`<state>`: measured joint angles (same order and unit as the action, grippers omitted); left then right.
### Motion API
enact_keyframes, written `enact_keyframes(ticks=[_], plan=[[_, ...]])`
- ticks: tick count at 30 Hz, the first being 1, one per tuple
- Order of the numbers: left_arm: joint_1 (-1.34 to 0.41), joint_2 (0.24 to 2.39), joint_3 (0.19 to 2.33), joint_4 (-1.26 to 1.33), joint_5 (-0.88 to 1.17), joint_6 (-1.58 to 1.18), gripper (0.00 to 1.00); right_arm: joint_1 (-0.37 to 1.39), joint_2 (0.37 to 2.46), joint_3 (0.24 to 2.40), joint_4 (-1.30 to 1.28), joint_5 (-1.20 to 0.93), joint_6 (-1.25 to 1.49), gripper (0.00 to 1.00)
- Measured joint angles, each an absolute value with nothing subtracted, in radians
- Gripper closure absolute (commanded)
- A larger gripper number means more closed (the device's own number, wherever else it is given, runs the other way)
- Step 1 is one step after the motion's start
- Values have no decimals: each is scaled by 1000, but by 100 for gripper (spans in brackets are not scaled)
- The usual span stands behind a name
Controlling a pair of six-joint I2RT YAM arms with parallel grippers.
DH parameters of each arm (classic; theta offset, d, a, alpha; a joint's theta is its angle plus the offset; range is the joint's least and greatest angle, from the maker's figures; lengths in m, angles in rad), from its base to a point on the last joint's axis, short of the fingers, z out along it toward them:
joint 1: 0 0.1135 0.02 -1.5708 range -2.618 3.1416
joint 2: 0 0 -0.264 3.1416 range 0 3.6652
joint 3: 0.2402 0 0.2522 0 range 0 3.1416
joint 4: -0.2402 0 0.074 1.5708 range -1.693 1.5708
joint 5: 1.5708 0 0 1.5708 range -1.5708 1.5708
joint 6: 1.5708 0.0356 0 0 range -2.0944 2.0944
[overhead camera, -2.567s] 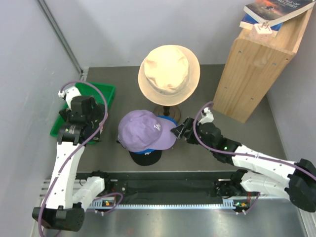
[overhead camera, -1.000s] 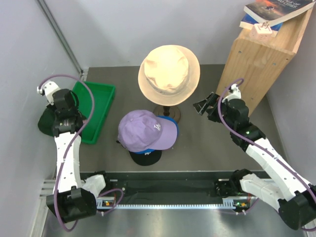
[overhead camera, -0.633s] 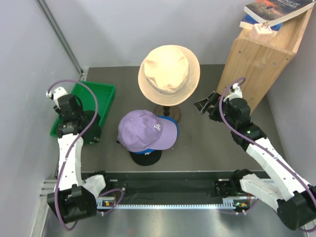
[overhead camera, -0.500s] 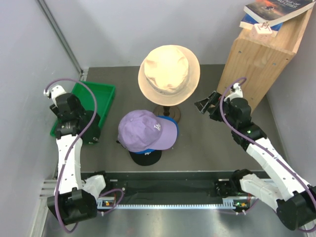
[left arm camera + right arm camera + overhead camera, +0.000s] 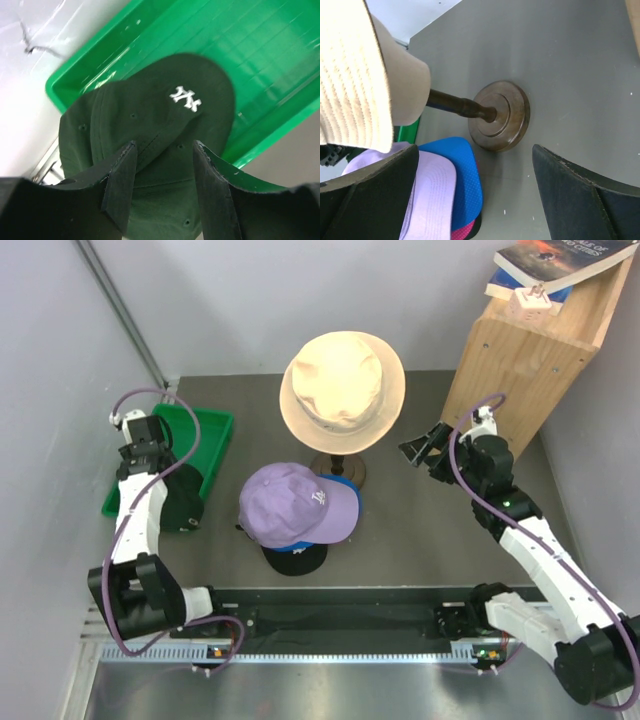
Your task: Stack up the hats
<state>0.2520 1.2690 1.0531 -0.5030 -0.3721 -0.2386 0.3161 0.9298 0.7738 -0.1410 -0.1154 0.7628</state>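
Light fell soft and even from above over the table, with only a faint shadow under the cream hat and no hard edges. Through my left wrist camera the green tray threw back white streaks of glare and the wall beside it was nearly washed out. The dark cap was sharp down to its logo, while my left fingers were blurred black shapes close to the lens. My right fingers were likewise dark and soft-edged; the wooden base beyond them was crisp, with a mild sheen.
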Motion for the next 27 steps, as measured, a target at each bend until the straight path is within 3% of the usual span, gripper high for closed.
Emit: enact_keyframes(ticks=[15, 27], plan=[[253, 1264, 1068, -550, -508, -249, 48, 286, 946, 772, -138, -130, 764, 4], [253, 1264, 1068, -554, -514, -259, 57, 278, 971, 764, -112, -141, 778, 4]])
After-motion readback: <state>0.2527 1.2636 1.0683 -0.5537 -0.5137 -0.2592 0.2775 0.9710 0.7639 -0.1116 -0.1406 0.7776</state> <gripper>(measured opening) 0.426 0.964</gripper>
